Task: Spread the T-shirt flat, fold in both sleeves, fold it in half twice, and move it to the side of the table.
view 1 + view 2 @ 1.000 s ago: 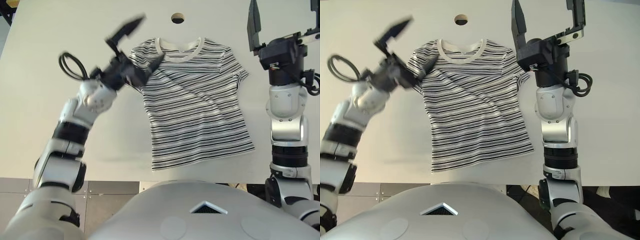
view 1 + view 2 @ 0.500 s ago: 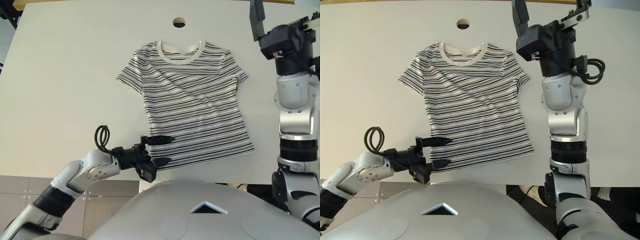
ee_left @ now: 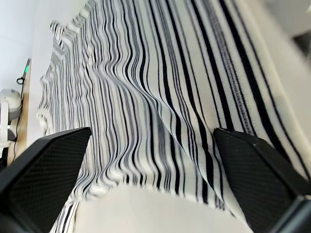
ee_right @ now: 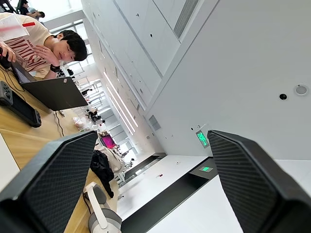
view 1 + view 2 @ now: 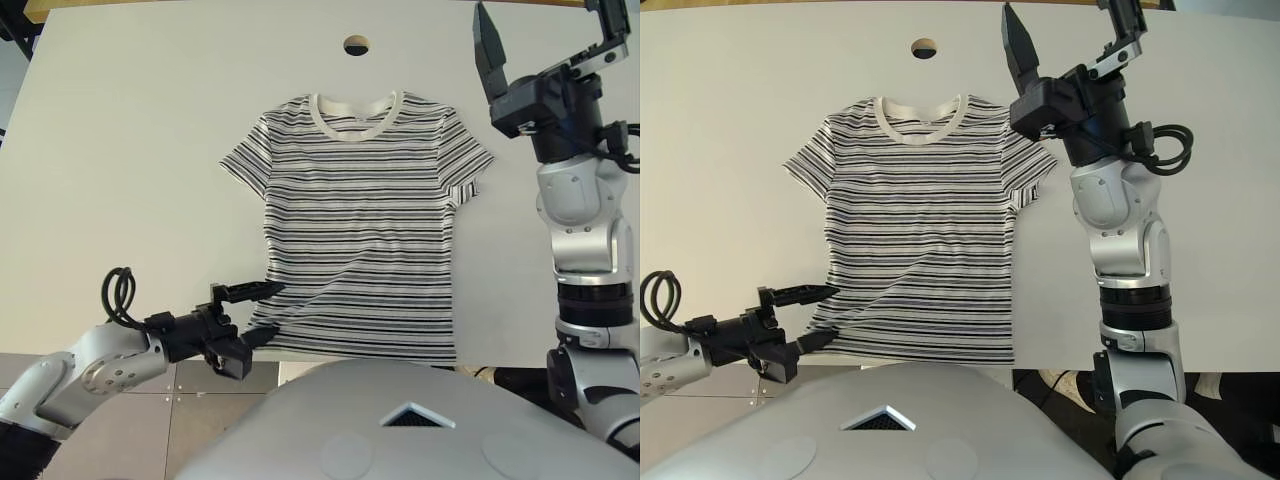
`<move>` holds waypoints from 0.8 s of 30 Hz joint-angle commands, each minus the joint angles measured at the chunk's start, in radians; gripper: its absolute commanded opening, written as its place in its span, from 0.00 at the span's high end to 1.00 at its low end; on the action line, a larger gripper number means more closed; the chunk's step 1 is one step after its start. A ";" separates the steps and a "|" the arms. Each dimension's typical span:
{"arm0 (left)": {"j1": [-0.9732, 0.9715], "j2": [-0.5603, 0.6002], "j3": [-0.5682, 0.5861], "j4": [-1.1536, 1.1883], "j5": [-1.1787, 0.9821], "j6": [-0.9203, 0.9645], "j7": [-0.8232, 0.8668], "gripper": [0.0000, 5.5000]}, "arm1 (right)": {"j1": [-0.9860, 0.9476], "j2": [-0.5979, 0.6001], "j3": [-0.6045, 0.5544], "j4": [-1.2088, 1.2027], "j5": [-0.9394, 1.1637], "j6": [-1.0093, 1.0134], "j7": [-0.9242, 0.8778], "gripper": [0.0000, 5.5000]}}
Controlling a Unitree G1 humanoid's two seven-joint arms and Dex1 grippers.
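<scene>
white tabletop [image 5: 120,120] ran wide across the room, with a small round hole [image 5: 355,44] near its 12 o'clock edge. the t-shirt [image 5: 360,230] lay at the middle, collar toward 12 and hem toward 6, one sleeve [image 5: 245,162] out at 10 o'clock and the other at 2. to my eye the spreading looked about done and no fold had begun.

the left hand [image 5: 272,310] hung low at the shirt's 7 o'clock corner, its fingers [image 3: 43,170] wide apart and holding nothing, with striped cloth showing between them. i judged it was lined up there to tug or smooth that corner, where faint ripples ran through the fabric. the right hand [image 5: 542,30] stood raised beside the 2 o'clock sleeve, pointing up, spread wide and empty, probably parked clear of the cloth.

whether the left fingertips actually touched the fabric i couldn't tell. from the right eye view, the 2 o'clock sleeve's edge sat partly behind the right hand.
</scene>
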 commanded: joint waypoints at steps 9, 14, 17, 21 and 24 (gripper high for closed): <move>0.229 -0.090 0.312 -0.294 -0.537 -0.089 -0.063 0.15 | -0.016 -0.013 0.007 0.033 -0.029 0.001 -0.012 0.24; -0.111 -0.191 0.358 -0.063 -0.359 0.155 0.046 0.15 | -0.008 0.000 0.039 0.052 -0.050 -0.009 -0.023 0.24; -0.375 -0.241 0.245 0.263 -0.048 0.267 0.179 0.15 | 0.051 -0.017 0.073 0.066 -0.076 -0.026 -0.015 0.24; -0.553 -0.275 0.076 0.527 0.149 0.246 0.239 0.15 | 0.092 -0.038 0.053 0.056 -0.072 -0.031 -0.024 0.24; -0.647 -0.278 -0.010 0.609 0.251 0.208 0.281 0.15 | 0.088 -0.042 0.047 0.053 -0.070 -0.031 -0.033 0.24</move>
